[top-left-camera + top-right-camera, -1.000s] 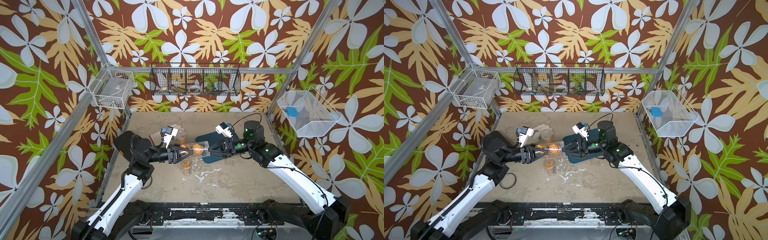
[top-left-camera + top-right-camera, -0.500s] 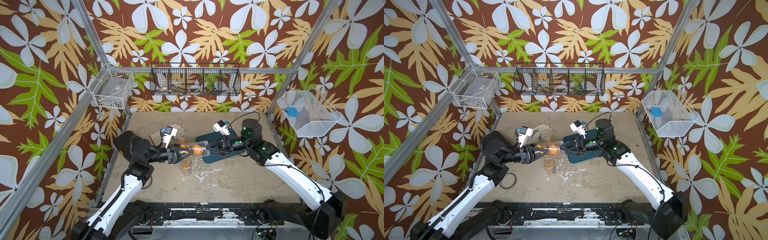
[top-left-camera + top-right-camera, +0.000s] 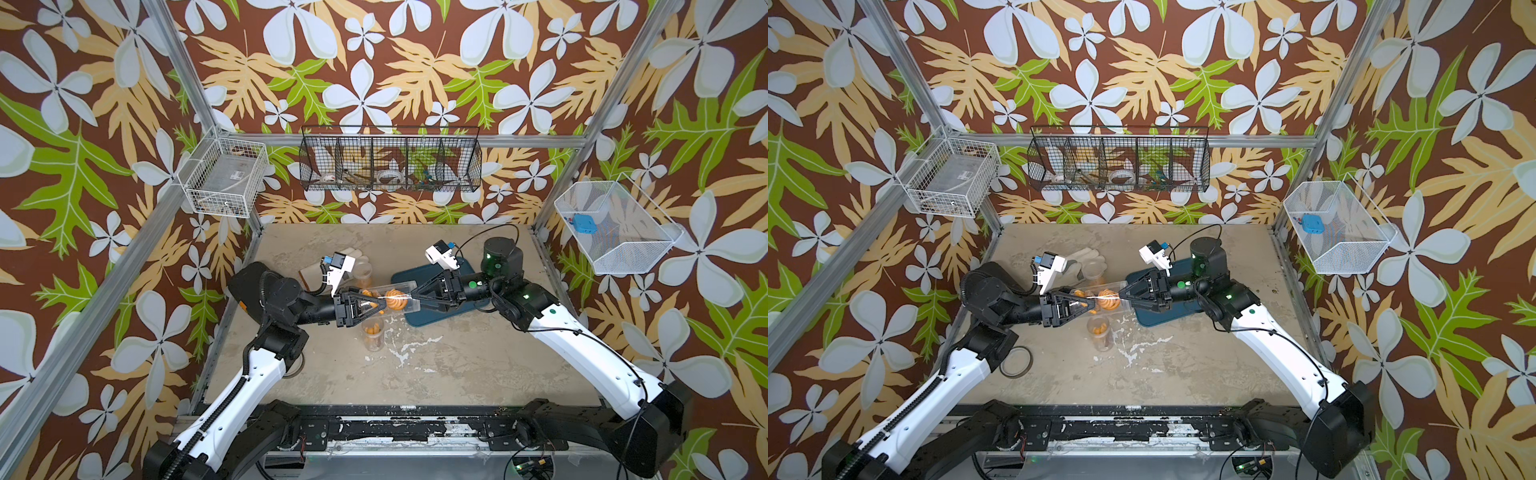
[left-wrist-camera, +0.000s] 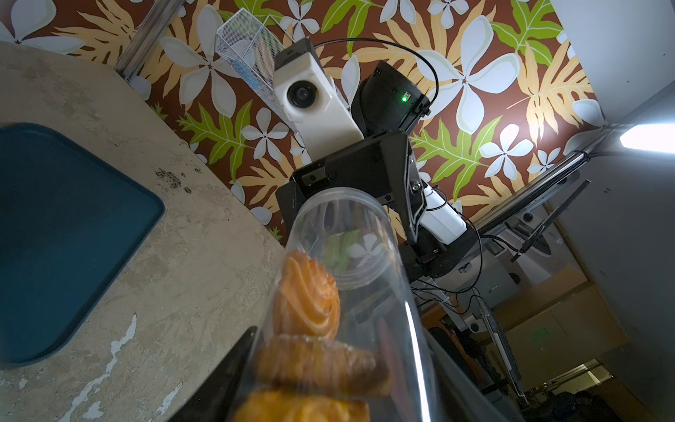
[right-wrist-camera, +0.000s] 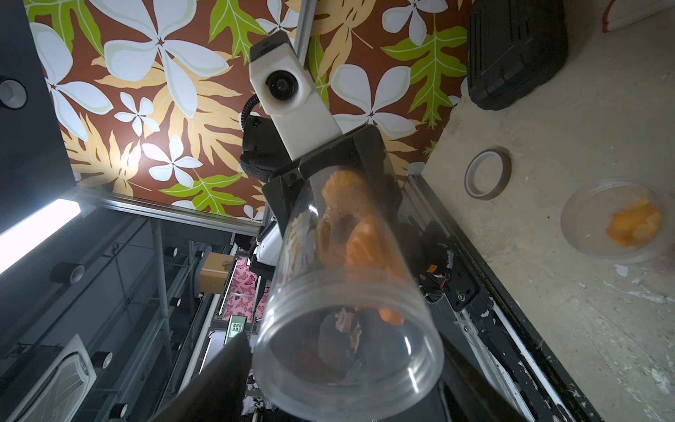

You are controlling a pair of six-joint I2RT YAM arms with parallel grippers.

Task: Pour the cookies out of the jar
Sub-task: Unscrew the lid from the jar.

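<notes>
A clear plastic jar [image 3: 399, 296] lies on its side in the air above the table, between my two grippers in both top views. Orange and brown swirl cookies [image 3: 392, 300] sit inside it, bunched toward the left end [image 4: 307, 292]. My left gripper [image 3: 379, 306] is shut on the jar's base end, a finger [image 4: 226, 380] pressed to each side. My right gripper [image 3: 414, 296] is closing on the jar's lid end [image 5: 347, 350], its fingers [image 5: 219, 380] around the clear screw lid. In the right wrist view the cookies [image 5: 365, 241] lie deeper in the jar.
A dark blue tray [image 3: 449, 311] lies under the right gripper. A second clear jar [image 3: 372, 334] with orange cookies stands on the table below the held one. A third jar [image 3: 362, 270] and a white glove [image 3: 328, 266] lie behind. A tape ring [image 3: 1016, 361] rests by the left arm.
My right gripper's jaws have narrowed from wide apart toward the jar's lid end, and its wrist shifted slightly left. The left gripper and the jar have stayed put.
</notes>
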